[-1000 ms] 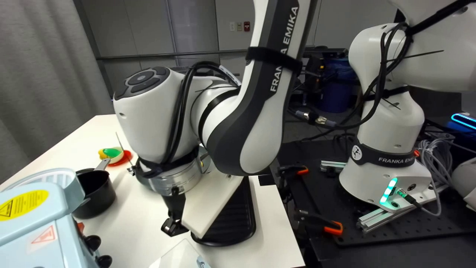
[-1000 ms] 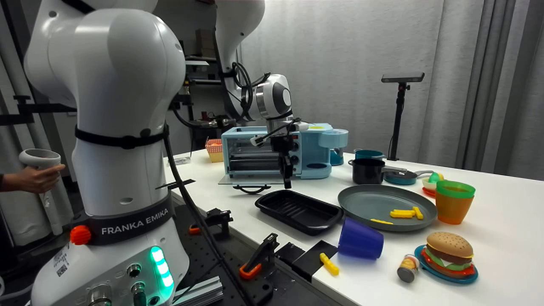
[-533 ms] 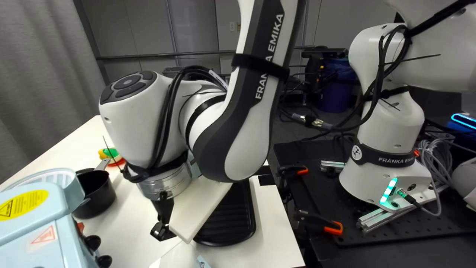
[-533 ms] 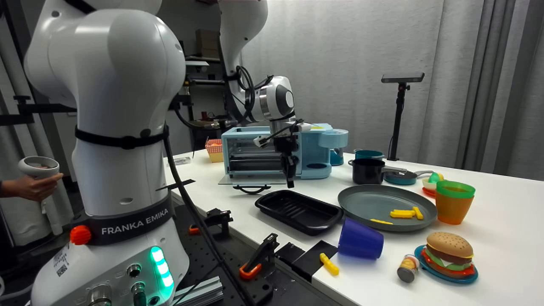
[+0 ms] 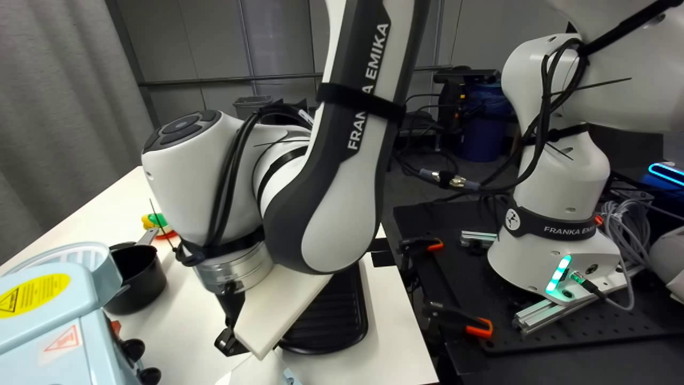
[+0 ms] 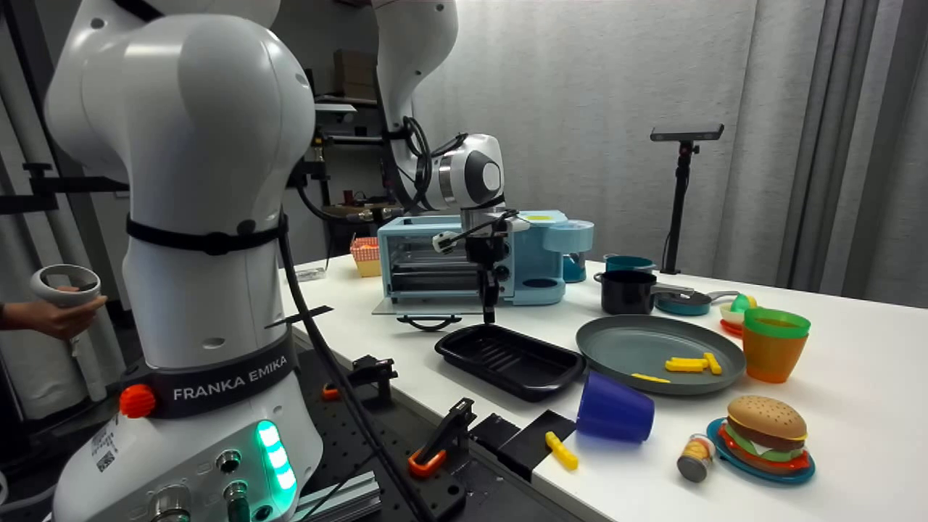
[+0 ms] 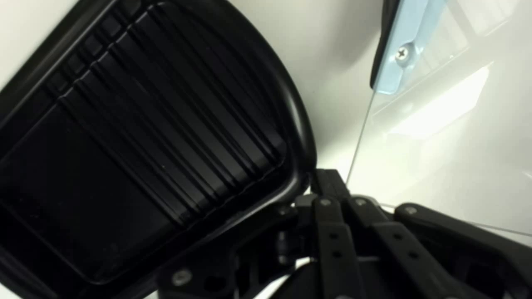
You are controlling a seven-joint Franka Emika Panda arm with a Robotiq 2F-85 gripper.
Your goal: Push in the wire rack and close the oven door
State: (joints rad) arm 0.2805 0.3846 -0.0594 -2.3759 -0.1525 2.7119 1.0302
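The light blue toaster oven [image 6: 536, 254] stands on the white table and also shows in an exterior view [image 5: 32, 353]. Its glass door [image 6: 395, 307] is folded down, with the black handle [image 6: 429, 322] in front. The door glass also shows in the wrist view [image 7: 449, 174]. Thin lines of the wire rack [image 6: 435, 259] show inside the oven; how far in it sits I cannot tell. My gripper [image 7: 331, 182] is shut and empty, pointing down beside the door's edge near the black tray's corner. It shows in both exterior views [image 6: 490, 315] [image 5: 230, 342]. Touching cannot be told.
The black ribbed tray [image 6: 507, 362] lies right beside my fingertips. A grey plate [image 6: 616, 348] with yellow sticks, a purple cup [image 6: 616, 409] and a black pot [image 6: 627, 291] stand farther along. Another arm's base [image 5: 561, 256] and orange-tipped clamps [image 6: 428, 464] are at the table edge.
In an exterior view my arm has moved left and down, toward the oven side. The gripper now hangs more upright. Oven, door and tray have not moved.
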